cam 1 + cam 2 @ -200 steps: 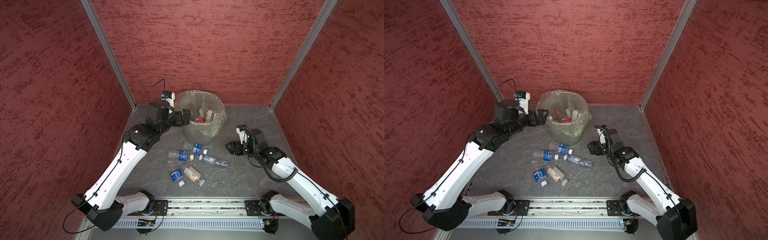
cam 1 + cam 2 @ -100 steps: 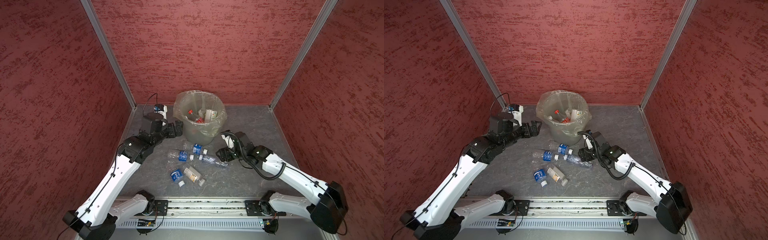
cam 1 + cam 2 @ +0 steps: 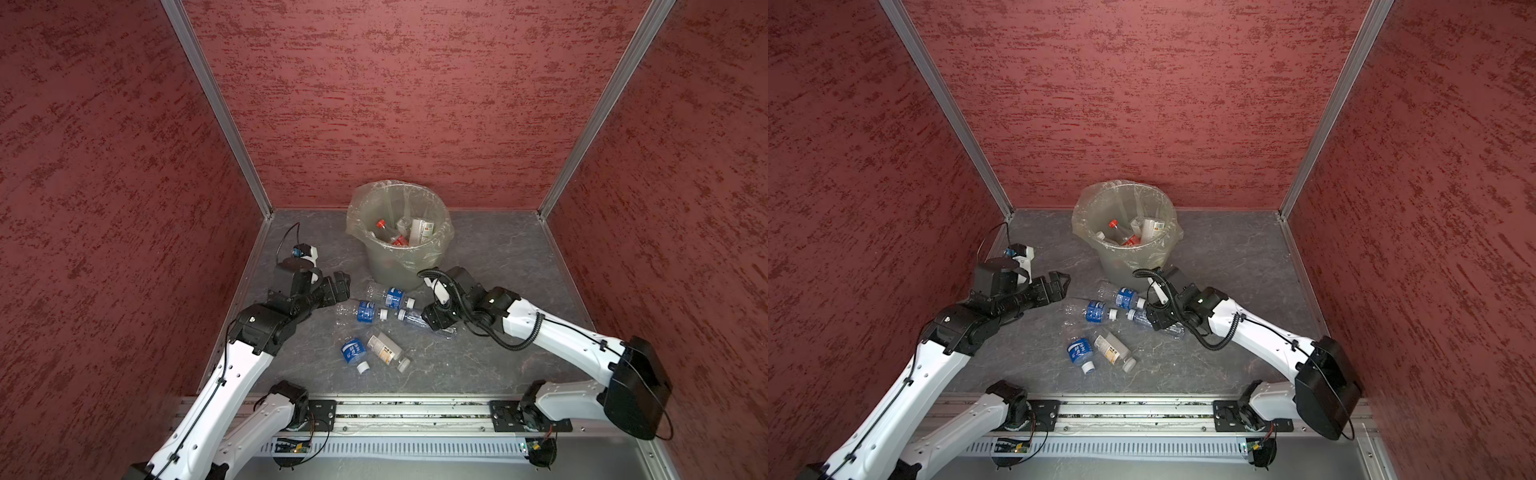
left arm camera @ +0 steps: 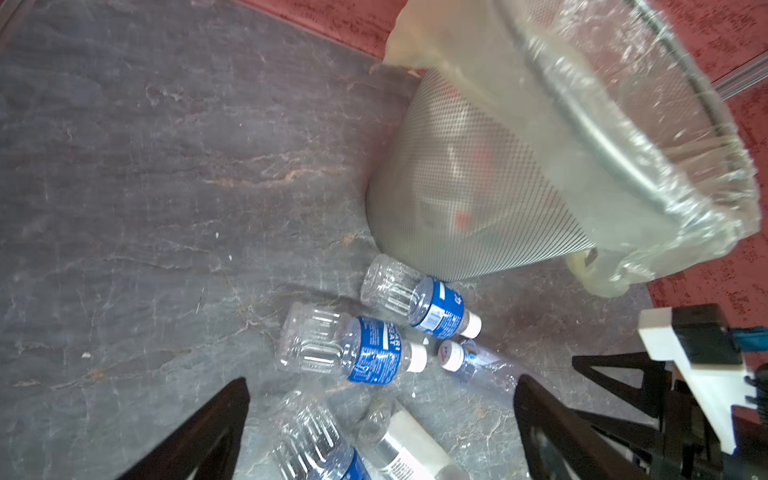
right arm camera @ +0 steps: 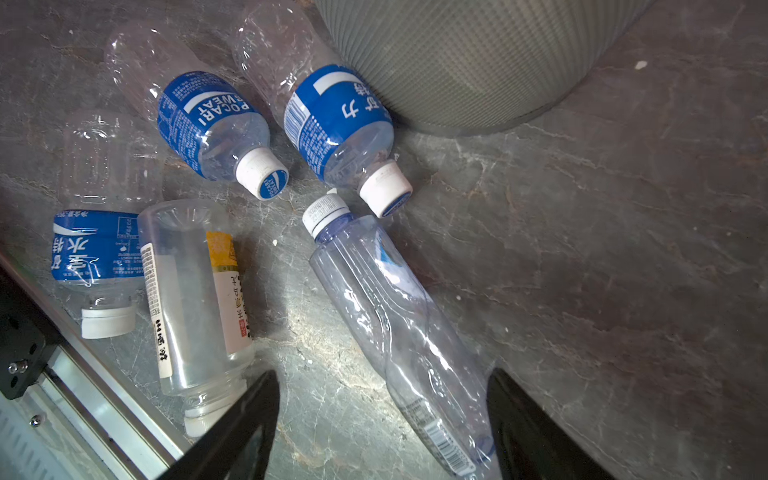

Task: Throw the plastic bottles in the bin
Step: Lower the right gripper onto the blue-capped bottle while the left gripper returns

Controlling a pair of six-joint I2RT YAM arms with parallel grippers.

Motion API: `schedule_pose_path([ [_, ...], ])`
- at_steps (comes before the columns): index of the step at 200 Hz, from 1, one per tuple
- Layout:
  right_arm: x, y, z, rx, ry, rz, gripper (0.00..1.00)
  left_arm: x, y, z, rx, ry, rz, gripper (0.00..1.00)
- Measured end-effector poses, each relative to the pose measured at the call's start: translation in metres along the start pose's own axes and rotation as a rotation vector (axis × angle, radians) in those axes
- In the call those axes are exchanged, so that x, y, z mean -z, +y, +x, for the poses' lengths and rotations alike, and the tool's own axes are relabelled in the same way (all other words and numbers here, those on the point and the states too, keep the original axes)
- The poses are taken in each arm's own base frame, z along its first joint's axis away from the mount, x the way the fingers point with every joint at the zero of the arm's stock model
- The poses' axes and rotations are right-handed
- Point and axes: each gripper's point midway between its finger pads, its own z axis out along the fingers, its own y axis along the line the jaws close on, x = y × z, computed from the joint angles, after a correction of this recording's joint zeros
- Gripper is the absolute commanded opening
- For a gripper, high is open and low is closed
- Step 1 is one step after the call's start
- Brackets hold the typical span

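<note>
Bottles (image 3: 376, 332) lay in two places: five on the worktop (image 3: 498, 257) between its near edge and the bin (image 3: 388, 266), which stood at the middle of the far edge, and several more inside it. Over the heap the right tool (image 5: 383, 371) stood spread astride the base end of the crushed clear bottle (image 5: 386, 316), pinching nothing yet. The left tool (image 4: 381, 378) hung spread wide and empty on the heap's left-edge side.

To grasp well, the fingers should probably close squarely across the flattened body, since so thin a wall would likely buckle and slip. Its cap lay just beside the cap of a blue-labelled bottle (image 5: 336, 120) at the bin's foot, so a straight lift looked safest, clearing the rim before release.
</note>
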Motion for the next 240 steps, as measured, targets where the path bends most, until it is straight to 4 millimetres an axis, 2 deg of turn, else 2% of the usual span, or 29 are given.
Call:
schedule_pose_path([
  [58,-0.013,-0.006,0.008,0.029,0.053,0.046,0.81,-0.007,0.01,0.054,0.054,0.108,0.067,0.99],
  [101,-0.023,-0.004,0.018,0.049,0.101,0.052,0.82,-0.012,0.014,0.079,0.11,0.163,0.09,1.0],
  [185,-0.048,-0.001,0.037,0.097,0.195,0.084,0.84,-0.025,0.021,0.108,0.201,0.243,0.093,0.99],
  [240,-0.053,-0.001,0.034,0.12,0.2,0.105,0.81,-0.024,0.021,0.11,0.222,0.24,0.101,0.99],
])
